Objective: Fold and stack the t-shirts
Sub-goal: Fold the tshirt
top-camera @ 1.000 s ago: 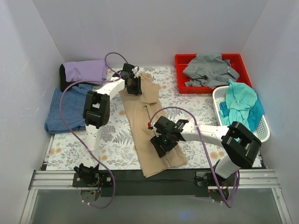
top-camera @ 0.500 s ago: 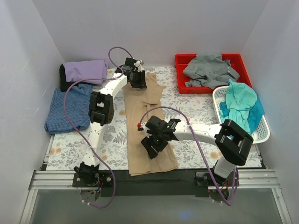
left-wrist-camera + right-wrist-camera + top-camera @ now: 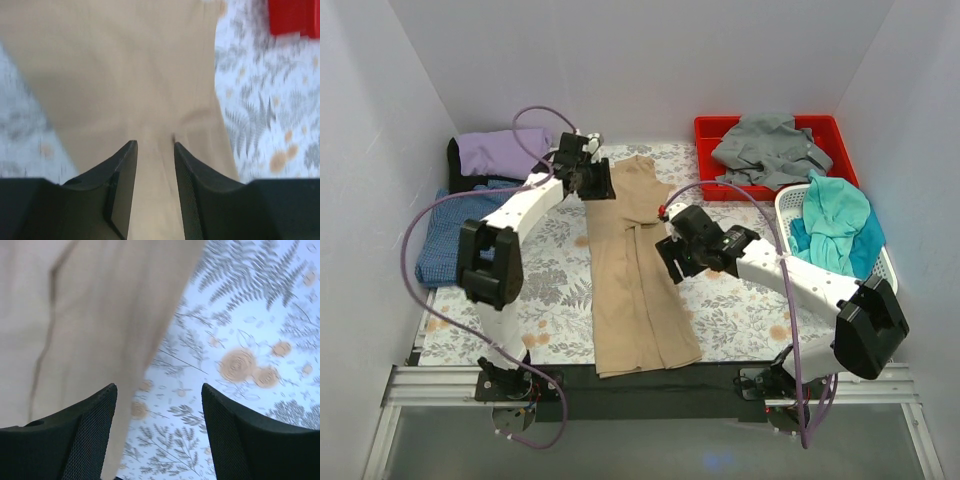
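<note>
Your tan t-shirt (image 3: pixel 630 290) lies as a long narrow strip down the middle of the desk (image 3: pixel 740 300), from the far edge to the near edge. It looks to be partly folded lengthwise. The left claw (image 3: pixel 592 183) hovers at the strip's far end. Its fingers are drawn close with a narrow gap and grip nothing I can make out. The right claw (image 3: pixel 672 262) sits released and spread wide over the strip's right edge, probably placed for the next fold.

The lavender t-shirt (image 3: pixel 505 150) is at the far-left corner, with the blue t-shirt (image 3: pixel 455 235) along the left edge. Both seem to be set aside as finished. The grey t-shirt (image 3: pixel 770 150) waits in the red tray (image 3: pixel 705 125) at the far-right corner. The teal t-shirt (image 3: pixel 835 220) waits in the white basket (image 3: pixel 880 290) by the right edge.

A floral cover tops the desk, and plain white walls close in three sides.
</note>
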